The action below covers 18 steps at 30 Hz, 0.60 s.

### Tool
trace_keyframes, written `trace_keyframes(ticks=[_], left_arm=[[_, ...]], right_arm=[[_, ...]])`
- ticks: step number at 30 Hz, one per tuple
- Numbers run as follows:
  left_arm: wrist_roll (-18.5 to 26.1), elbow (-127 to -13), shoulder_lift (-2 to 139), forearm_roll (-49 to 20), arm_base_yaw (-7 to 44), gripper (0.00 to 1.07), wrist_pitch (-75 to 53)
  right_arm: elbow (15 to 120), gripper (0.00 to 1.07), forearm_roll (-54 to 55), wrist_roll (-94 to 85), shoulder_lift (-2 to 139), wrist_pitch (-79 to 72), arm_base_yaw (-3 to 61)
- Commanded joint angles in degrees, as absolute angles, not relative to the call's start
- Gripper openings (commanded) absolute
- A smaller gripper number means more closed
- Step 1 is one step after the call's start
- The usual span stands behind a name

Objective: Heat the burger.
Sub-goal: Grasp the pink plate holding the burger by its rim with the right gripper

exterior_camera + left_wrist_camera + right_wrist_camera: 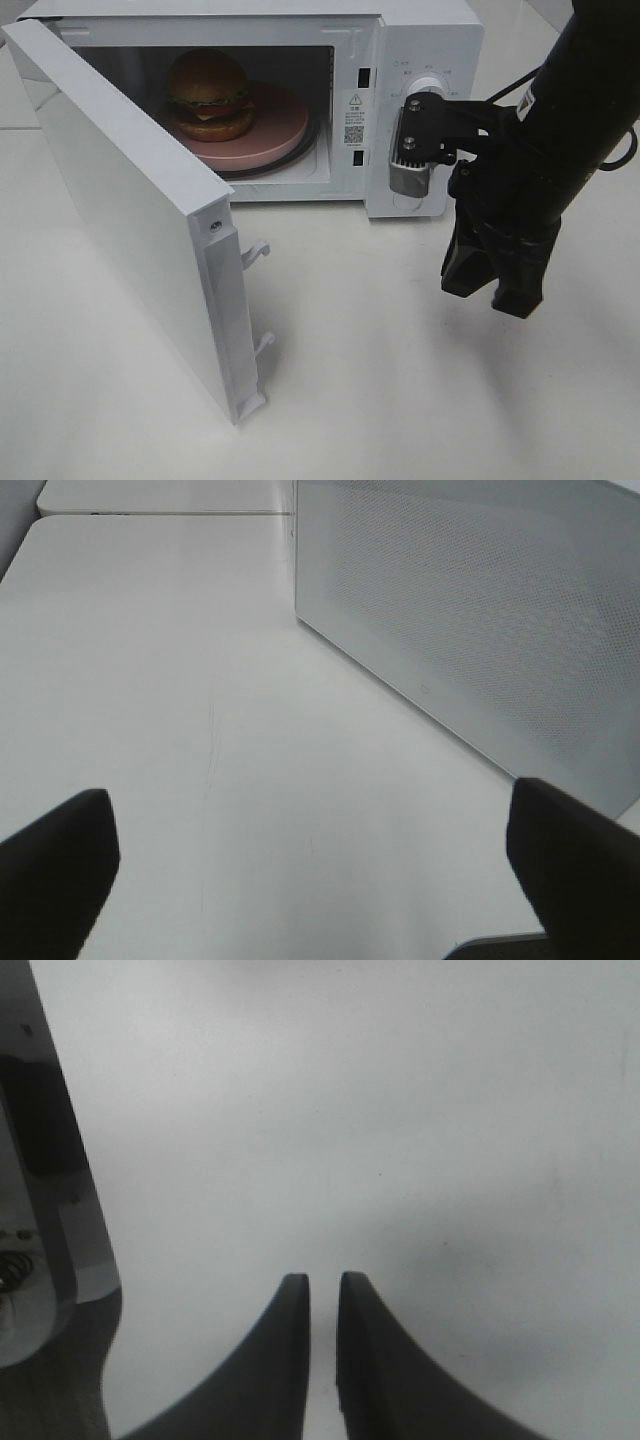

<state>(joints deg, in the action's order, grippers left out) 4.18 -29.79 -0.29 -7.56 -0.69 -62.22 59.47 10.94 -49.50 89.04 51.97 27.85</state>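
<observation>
While the burger sits in the microwave (door open), right gripper hangs pinched, empty; left gripper gapes, seemingly empty.

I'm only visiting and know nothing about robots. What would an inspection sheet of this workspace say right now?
Surface: white table, faint scratch marks.
Job's things: burger sits on a pink plate inside the microwave; its door stands wide open.
Clutter: nothing seen.
Grippers: left gripper open, empty; right gripper shut, empty, above the table in front of the control panel.
Cables: thin black cable by the right arm.
Surroundings: second white tabletop behind.
</observation>
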Motion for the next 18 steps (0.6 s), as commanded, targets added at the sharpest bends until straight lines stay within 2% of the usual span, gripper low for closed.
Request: trace_keyframes(ticks=[1,8,11,13,14,16,17,18], left_arm=[[4.18,-29.68,-1.15,-7.73,-0.52,0.98,-61.48],[4.18,-29.68,-1.15,-7.73,-0.52,0.98,-61.48],[4.18,-29.68,-1.15,-7.73,-0.52,0.98,-61.48],[4.18,-29.68,-1.15,-7.73,-0.52,0.98,-61.48],[4.18,-29.68,-1.15,-7.73,-0.52,0.98,-61.48],[4.18,-29.68,-1.15,-7.73,-0.52,0.98,-61.48],[4.18,-29.68,-1.15,-7.73,-0.52,0.98,-61.48],[4.18,-29.68,-1.15,-7.73,-0.52,0.98,-61.48]], right_arm=[[59.76,0.15,10.71,-59.87,88.35,51.62,27.85],[59.76,0.17,7.51,-68.47,88.35,51.62,27.85],[59.76,0.2,4.53,-70.13,88.35,50.31,27.85],[59.76,0.28,1.43,-70.24,88.35,45.89,27.85],[59.76,0.28,1.43,-70.24,88.35,45.89,27.85],[59.76,0.46,0.0,-70.24,88.35,39.25,27.85],[59.76,0.46,0.0,-70.24,88.35,39.25,27.85],[59.76,0.6,0.0,-70.24,88.35,35.35,27.85]])
